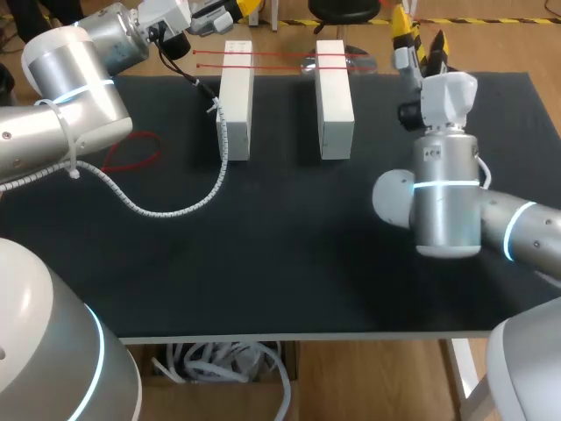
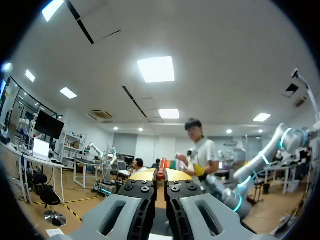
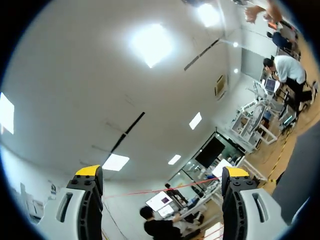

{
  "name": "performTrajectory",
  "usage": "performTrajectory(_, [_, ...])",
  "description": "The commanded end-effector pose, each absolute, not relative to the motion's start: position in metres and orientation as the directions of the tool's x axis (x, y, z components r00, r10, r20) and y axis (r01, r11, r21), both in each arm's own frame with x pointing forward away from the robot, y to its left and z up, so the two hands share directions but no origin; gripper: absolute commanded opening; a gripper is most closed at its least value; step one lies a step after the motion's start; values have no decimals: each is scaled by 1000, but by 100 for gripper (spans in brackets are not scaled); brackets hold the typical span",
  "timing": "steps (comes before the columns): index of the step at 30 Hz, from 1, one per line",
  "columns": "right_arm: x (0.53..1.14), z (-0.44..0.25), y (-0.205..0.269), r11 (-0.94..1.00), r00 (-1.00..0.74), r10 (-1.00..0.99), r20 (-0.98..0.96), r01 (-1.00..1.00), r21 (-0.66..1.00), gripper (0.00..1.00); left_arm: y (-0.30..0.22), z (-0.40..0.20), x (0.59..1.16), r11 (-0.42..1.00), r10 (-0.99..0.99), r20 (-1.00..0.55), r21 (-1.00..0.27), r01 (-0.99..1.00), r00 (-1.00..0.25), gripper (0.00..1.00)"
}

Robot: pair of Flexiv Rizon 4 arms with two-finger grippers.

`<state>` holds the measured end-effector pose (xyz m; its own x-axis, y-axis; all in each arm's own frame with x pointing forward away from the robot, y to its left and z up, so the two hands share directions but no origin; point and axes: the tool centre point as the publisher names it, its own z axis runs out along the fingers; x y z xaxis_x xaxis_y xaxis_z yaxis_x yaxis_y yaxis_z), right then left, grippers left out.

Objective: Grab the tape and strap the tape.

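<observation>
1. Left gripper (image 2: 161, 176) was clenched, its yellow tips almost meeting. A sliver of red showed in the slit between them, though I could not tell whether it was tape or something in the room behind.
2. Right gripper (image 3: 162, 172) was released, with its fingers wide apart.
3. A thin red tape (image 3: 160, 188) ran across the gap between those open fingers.
4. In the head view, the tape lay as two taut red lines across the far ends of two white blocks (image 1: 235, 98) (image 1: 334, 98). The blocks lay side by side, apart, on the black table (image 1: 289, 263).
5. The left arm (image 1: 70, 79) sat at the far left corner, with its gripper beyond the left block's far end.
6. The right arm (image 1: 447, 202) rose from the right side, with its gripper near the far edge, to the right of the right block.
7. A red loop (image 1: 131, 151) lay on the table left of the left block.
8. A white coiled cable (image 1: 175, 209) hung from the left arm, curved over the table and ran up beside the left block.
</observation>
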<state>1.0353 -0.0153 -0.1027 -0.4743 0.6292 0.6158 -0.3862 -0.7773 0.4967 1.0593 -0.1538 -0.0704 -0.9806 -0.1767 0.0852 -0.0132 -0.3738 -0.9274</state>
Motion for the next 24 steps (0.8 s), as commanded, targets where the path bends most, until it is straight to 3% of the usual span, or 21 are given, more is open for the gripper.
performTrajectory(1, [1036, -120, -15, -776, -504, 613, 609, -530, 343, 100, -154, -71, 1059, -374, -179, 85, -927, -12, -980, 0])
performTrajectory(9, [1039, -131, -18, -788, -412, 595, 691, -471, 397, 100, -154, -71, 1059, -374, -179, 85, -927, -12, -980, 0])
performTrajectory(15, [1048, -154, -16, -781, -248, 609, 753, -351, 516, 100, -154, -71, 1059, -374, -179, 85, -927, -12, -980, 0])
performTrajectory(24, [1041, -132, 13, -822, -368, 570, 735, -255, 509, 100, -154, -71, 1059, -374, -179, 85, -927, -12, -980, 0])
